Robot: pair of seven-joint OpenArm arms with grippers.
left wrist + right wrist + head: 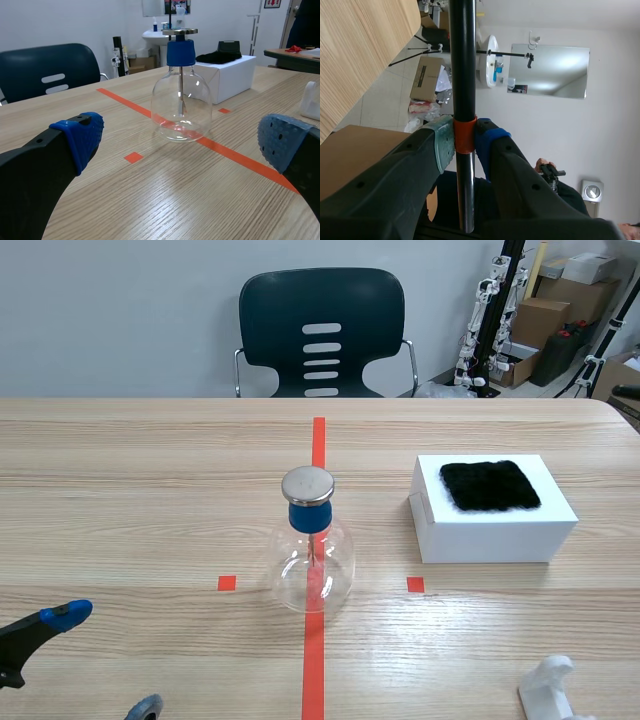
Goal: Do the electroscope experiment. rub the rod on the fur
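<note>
1. Left gripper (105, 661) rests low at the near left of the tabletop (150, 490), its blue pads (65, 615) spread wide with nothing between them.
2. Right gripper (464, 142) is pinching the rod (463, 60) at its orange band (465, 135). This gripper does not show in the scene view. The right wrist view looks out past the tabletop's edge into the room, so the rod is held off the tabletop.
3. Rod: judged stiff, light and glossy-smooth, so probably slippery. The band looks the right place to hold, since it leaves the long black length free for rubbing. A firm pinch should stop it twisting.
4. Fur (490, 485) lies on a white box (495, 535) at the right. It looks soft and loose, so hard strokes may drag it or shift the box.
5. Glass electroscope (312, 560) stands at the middle, left of the box. It is fragile, so keep the rod's swing away from it.
</note>
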